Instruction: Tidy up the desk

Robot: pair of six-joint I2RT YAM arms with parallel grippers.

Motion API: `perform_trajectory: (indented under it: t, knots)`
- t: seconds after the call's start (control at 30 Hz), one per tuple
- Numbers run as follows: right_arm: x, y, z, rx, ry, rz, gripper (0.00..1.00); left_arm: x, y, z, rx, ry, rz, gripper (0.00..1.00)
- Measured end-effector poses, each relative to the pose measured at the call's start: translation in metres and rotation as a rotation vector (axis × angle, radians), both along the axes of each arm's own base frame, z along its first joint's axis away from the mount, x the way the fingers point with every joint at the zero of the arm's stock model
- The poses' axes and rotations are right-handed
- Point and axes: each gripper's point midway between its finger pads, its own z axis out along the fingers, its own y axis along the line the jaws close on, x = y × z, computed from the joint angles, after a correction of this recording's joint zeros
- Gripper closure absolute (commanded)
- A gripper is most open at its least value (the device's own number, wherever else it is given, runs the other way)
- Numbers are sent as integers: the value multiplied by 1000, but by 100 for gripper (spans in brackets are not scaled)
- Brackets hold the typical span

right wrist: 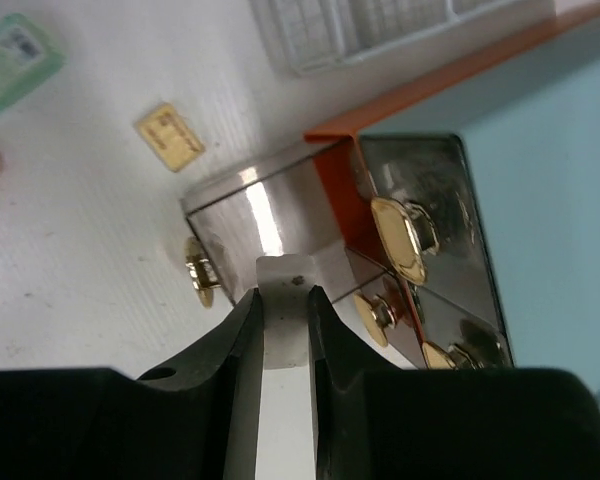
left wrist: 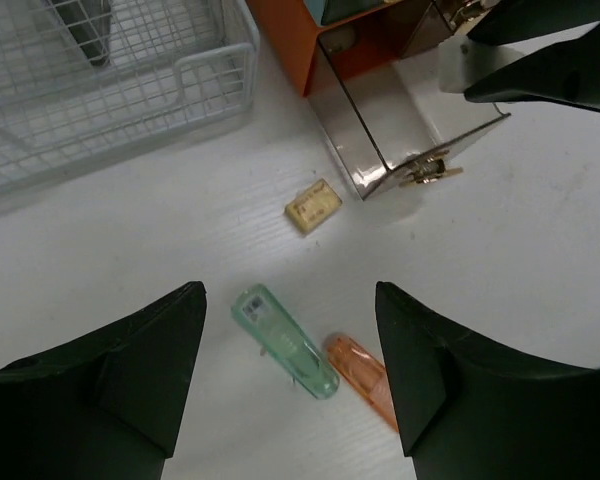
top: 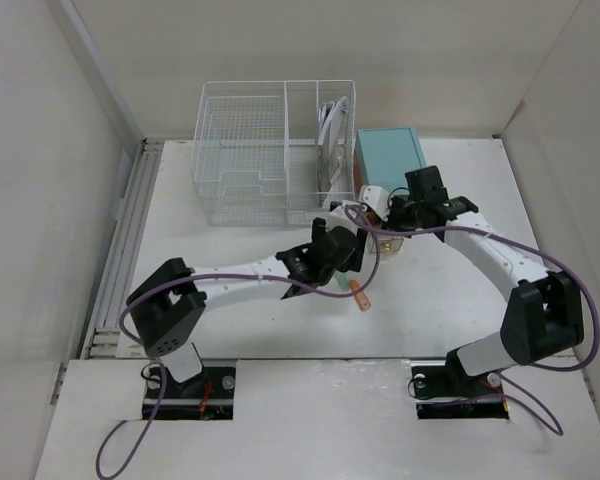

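While the white counter (top: 460,300) carries a wire basket (top: 245,150) and teal box (top: 390,150) at its back, the left pincer (left wrist: 290,295) hangs spread above a green tube (left wrist: 285,340) and the right pincer (right wrist: 283,300) pinches a white tab (right wrist: 282,400).

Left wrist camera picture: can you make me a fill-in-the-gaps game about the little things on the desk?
The case beside the green case is ___.
The pulled-out drawer has a ___ knob.
The left fingers stand ___, holding nothing.
The right fingers pinch a flat ___ piece.
Missing words: orange, gold, open, white.
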Motion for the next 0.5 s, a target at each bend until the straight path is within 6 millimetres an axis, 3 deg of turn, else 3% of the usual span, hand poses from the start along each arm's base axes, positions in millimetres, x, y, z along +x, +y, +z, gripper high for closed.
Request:
perform_trajectory:
  t: [0.07,0.1,0.23,0.33,0.5]
  knots:
    - [8,-7,-3,0,0,-49,92,19,-4,-7,24,7,-2,34]
    - [12,-11,-7,-2,6,-72,78,25,-4,-11,38,12,-7,34]
    - [17,-17,-25,-11,52,-123,49,40,-1,-28,82,35,-31,34]
    - [16,-16,-32,-1,81,-136,42,45,1,-37,97,50,-64,34]
    - [16,-13,-28,52,98,-137,42,50,-11,-33,44,29,-142,37]
